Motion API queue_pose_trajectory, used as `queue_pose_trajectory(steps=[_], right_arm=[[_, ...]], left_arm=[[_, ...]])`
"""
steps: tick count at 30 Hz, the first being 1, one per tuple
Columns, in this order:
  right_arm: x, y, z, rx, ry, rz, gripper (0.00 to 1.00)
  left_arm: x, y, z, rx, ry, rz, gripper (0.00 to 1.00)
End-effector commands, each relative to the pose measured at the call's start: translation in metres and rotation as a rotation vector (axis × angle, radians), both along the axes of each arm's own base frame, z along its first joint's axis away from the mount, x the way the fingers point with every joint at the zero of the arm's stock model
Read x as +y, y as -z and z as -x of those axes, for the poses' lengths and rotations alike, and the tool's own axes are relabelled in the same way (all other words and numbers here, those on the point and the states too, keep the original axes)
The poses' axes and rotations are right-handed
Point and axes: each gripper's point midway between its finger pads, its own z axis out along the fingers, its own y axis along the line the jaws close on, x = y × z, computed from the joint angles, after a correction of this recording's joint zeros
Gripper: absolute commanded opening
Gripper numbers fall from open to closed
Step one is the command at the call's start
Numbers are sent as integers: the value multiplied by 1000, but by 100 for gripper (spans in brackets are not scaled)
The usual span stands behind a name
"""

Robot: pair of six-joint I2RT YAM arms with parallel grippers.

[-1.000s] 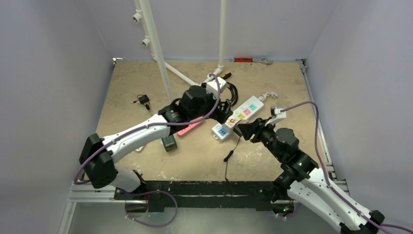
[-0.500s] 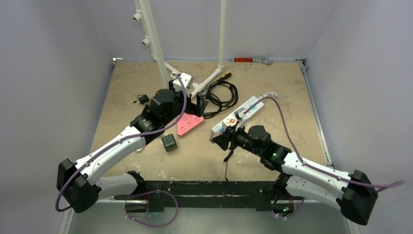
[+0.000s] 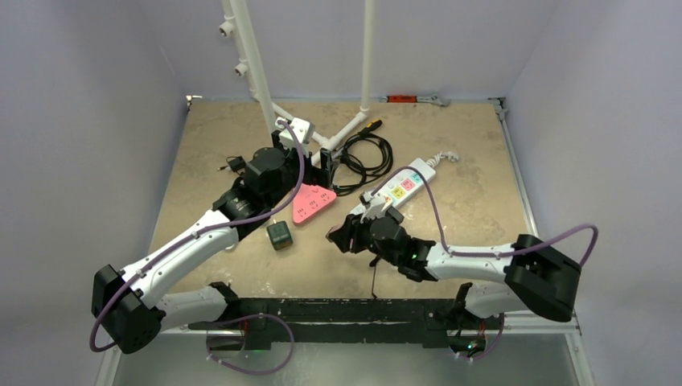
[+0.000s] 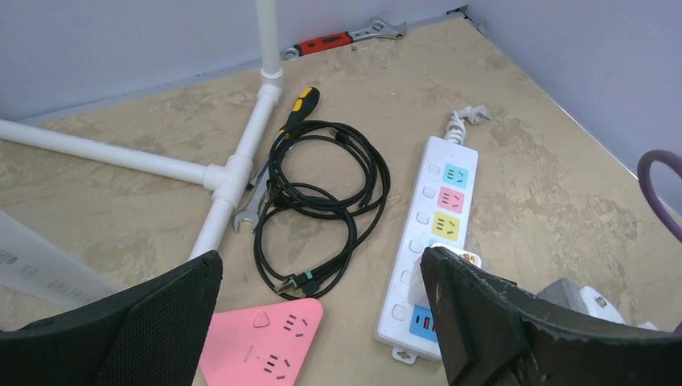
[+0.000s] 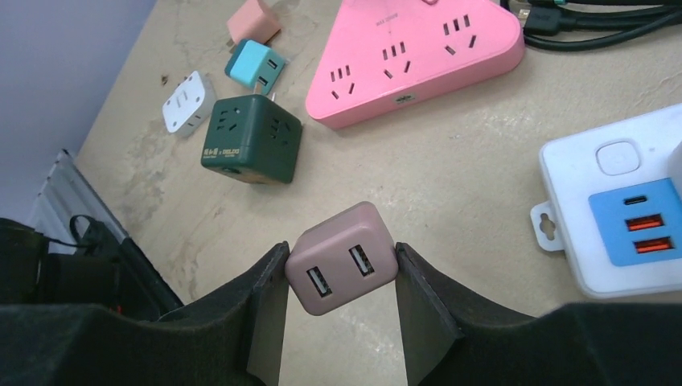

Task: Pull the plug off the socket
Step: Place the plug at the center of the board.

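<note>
right gripper (image 5: 342,277) has swung clear of the strip (image 5: 571,173), plug (image 5: 342,256) pinched tight: it's out! left gripper (image 4: 318,301) gapes wide, empty.

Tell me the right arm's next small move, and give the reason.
Probably lower the right gripper a little and open it, setting the pink USB plug on the table. The plug sits clamped between the fingers, apart from the white power strip, with bare tabletop beneath it, so the pull looks done.
</note>
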Motion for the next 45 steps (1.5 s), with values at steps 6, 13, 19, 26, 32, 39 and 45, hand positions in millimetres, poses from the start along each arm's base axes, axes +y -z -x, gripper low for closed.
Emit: queue_pose_trajectory(steps=[6,13,19,26,32,39,45], right_arm=[[50,-20,-23,-66,114,-128,0],[83,4,-35,-67,104,-68,0],[95,28,-40,-43,102,-12,0],[107,51,-41,-16,75,49,16],[104,51,-41,-14,77,81,45],[93,35,-37,-34,69,88,72],[79,16,-28,-45,44,97,75]], left_arm=[[2,-12,-4,-47,-14,2,93],[1,-9,-5,-39,-12,-9,93],[-3,-7,-5,-29,2,-8,93],[-4,-3,-6,-22,4,-14,93],[-5,-2,-6,-18,9,-16,93],[-3,-3,-6,-23,0,-26,93],[-2,-1,-7,-22,-6,-33,93]])
